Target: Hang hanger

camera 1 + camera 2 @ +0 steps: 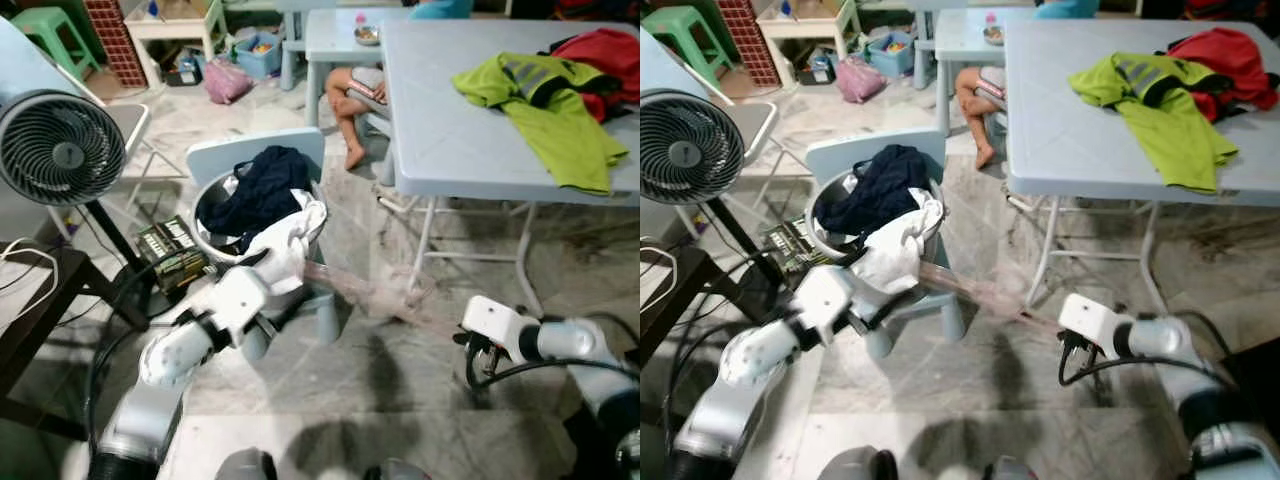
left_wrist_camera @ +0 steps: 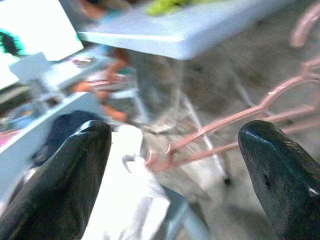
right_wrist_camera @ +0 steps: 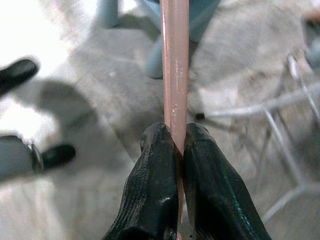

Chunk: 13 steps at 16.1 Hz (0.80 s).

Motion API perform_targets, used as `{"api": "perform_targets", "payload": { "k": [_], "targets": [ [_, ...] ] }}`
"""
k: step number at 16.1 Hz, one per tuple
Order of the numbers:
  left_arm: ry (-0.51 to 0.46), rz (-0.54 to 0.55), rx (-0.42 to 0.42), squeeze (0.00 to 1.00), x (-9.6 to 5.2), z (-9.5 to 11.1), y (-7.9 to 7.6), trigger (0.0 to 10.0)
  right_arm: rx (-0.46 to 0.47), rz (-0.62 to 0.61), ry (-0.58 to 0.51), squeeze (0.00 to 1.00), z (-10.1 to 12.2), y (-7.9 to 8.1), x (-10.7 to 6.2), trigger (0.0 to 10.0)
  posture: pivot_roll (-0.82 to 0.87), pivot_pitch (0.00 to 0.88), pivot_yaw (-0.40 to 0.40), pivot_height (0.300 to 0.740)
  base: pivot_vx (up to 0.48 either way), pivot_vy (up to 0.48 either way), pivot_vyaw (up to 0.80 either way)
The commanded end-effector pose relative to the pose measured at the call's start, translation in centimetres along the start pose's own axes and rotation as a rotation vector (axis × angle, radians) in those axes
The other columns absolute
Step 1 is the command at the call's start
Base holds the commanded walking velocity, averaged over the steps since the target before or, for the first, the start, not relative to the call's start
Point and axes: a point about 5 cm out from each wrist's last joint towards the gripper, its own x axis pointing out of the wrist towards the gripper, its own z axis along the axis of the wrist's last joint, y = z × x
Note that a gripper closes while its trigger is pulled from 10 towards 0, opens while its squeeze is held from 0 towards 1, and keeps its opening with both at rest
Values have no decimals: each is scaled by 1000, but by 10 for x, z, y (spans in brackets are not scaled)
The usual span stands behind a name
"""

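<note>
Pinching the pink hanger (image 3: 175, 75) between its fingers is the right claw (image 3: 176, 150).

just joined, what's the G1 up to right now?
The right gripper is shut on a pink hanger, holding it out low over the floor towards the laundry basket on a small blue chair. The left gripper is open by the white garment draped over the basket's rim, with the hanger's end beyond its fingertips. Nothing is hung yet. More clothes lie on the grey table.

Smooth pink plastic hanger (image 3: 175, 65)
</note>
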Motion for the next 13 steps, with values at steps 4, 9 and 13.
{"api": "perform_targets", "payload": {
  "k": [4, 9, 13],
  "targets": [
    [12, 202, -105, 1000, -7, 7, 6, 10000, 284, -208, -90, 0, 8, 4, 4, 10000, -16, 49, -11, 740, 0, 0, 0],
    [88, 293, -264, 0, -9, 5, -9, 10000, 694, -515, -231, 0, 21, 31, -2, 10000, -29, 54, -14, 740, 0, 0, 0],
    [101, 297, -320, 0, -8, 9, -9, 10000, 828, -605, -217, 0, 30, 49, -4, 10000, -25, 57, -12, 740, 0, 0, -352]
  ]
}}
